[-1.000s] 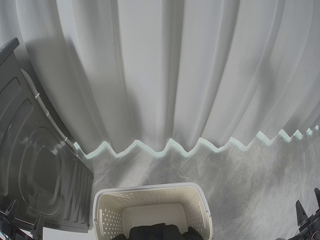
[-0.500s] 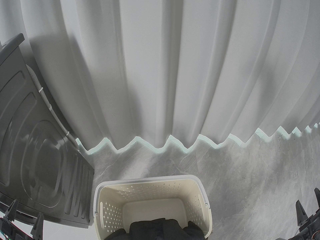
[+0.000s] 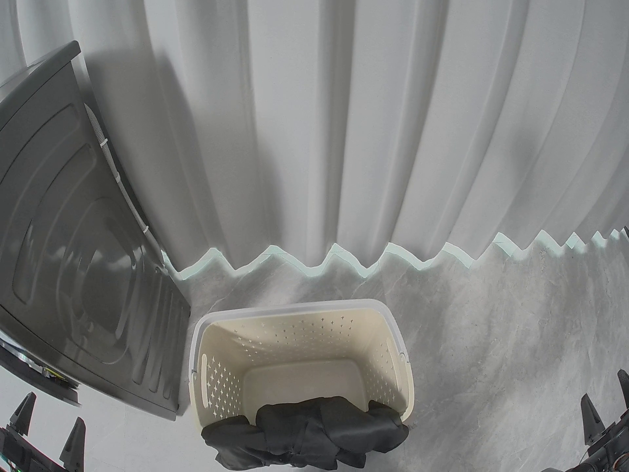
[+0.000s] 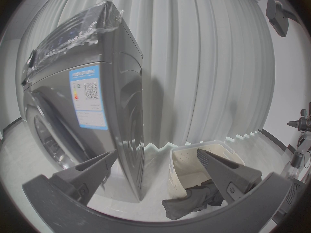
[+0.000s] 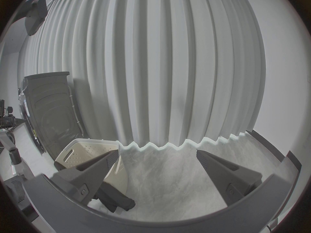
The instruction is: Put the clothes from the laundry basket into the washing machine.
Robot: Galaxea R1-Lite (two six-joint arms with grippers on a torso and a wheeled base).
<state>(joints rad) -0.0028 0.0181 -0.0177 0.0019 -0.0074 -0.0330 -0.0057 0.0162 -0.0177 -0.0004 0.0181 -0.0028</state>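
A cream perforated laundry basket stands on the grey floor at the bottom centre of the head view. Dark grey clothes lie in it and hang over its near rim. The same clothes and basket show in the left wrist view. The grey washing machine stands left of the basket, its side panel toward me; its round front door faces away from the basket. My left gripper is open at the bottom left corner. My right gripper is open at the bottom right, apart from the basket.
A white pleated curtain hangs across the whole back, reaching the marbled grey floor. Open floor lies right of the basket. A corrugated hose runs down the machine's rear edge.
The whole head view has shifted: basket, clothes and washing machine now sit higher in the picture, with more of the clothes showing. Both grippers stay in their corners.
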